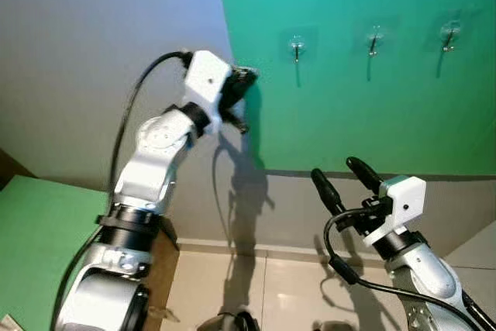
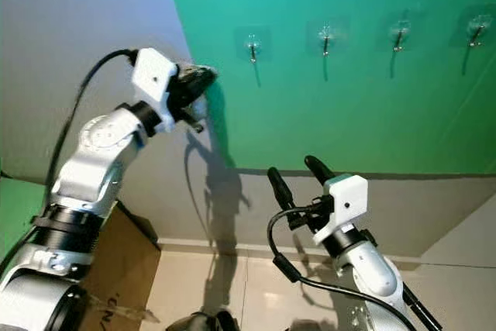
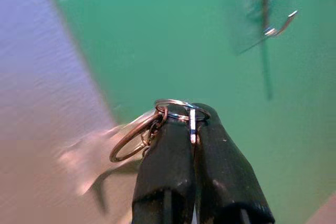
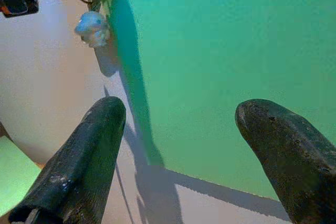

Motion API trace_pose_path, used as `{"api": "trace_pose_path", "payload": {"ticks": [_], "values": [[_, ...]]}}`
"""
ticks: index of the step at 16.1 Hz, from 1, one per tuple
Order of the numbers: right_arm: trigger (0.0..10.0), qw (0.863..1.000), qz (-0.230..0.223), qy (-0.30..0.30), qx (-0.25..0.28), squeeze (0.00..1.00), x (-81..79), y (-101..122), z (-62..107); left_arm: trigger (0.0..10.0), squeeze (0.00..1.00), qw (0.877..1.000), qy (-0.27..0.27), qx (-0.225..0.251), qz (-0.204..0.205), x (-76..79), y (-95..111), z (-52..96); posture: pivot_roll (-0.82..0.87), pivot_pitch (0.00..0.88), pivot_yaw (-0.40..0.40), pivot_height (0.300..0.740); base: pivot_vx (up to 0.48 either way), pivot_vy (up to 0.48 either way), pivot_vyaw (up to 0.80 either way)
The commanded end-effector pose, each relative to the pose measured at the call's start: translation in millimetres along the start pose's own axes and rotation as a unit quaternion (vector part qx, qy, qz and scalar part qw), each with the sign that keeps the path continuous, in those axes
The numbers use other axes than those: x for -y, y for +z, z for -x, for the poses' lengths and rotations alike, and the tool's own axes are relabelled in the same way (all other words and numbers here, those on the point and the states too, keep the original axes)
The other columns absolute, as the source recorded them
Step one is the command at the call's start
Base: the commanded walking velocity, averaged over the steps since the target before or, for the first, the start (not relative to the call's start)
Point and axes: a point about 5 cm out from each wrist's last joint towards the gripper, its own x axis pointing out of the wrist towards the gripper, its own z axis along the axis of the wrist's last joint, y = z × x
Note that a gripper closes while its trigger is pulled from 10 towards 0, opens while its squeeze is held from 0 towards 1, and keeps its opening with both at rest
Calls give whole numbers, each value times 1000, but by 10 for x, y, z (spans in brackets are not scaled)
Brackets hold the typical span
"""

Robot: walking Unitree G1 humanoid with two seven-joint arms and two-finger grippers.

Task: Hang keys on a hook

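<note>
faint marks on cardboard box [image 2: 116,269], perhaps lettering, unreadable

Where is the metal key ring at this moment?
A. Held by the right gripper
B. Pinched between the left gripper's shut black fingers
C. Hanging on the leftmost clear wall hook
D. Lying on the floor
B: the metal key ring sits clamped in the left gripper, short of the clear wall hook; the right gripper is open and empty.

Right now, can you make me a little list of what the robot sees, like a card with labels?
wall: green panel on a grey wall
hooks: row of clear stick-on hooks; nearest hook is bare
left gripper: raised near the panel's edge, shut on the key ring
charm: small pale charm dangles below the keys
right gripper: lower down, open, holding nothing
job: keys not yet hung
</note>
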Motion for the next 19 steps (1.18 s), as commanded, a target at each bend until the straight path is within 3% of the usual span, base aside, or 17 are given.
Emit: {"api": "trace_pose_path", "payload": {"ticks": [1, 5, 16, 19], "values": [[10000, 1000, 10, -3, 20, 0, -17, 51, -19, 0, 0, 1000, -5, 29, -9, 6, 173, -72, -288, 41, 158, 740, 0, 0, 0], [10000, 995, 59, -63, 41, 0, 130, -15, 85, 0, 0, 997, -39, 65, -15, 156, 372, -282, -298, 39, 182, 740, 0, 0, 0], [10000, 996, 66, -56, 32, 0, 99, -230, 86, 0, 0, 997, -48, 56, -20, 146, 367, -151, -282, 49, 182, 740, 0, 0, 0], [10000, 996, 67, -52, 34, 0, 98, -254, 82, 0, 0, 996, -52, 63, -42, 180, 412, -162, -275, 58, 181, 740, 0, 0, 0]]}}
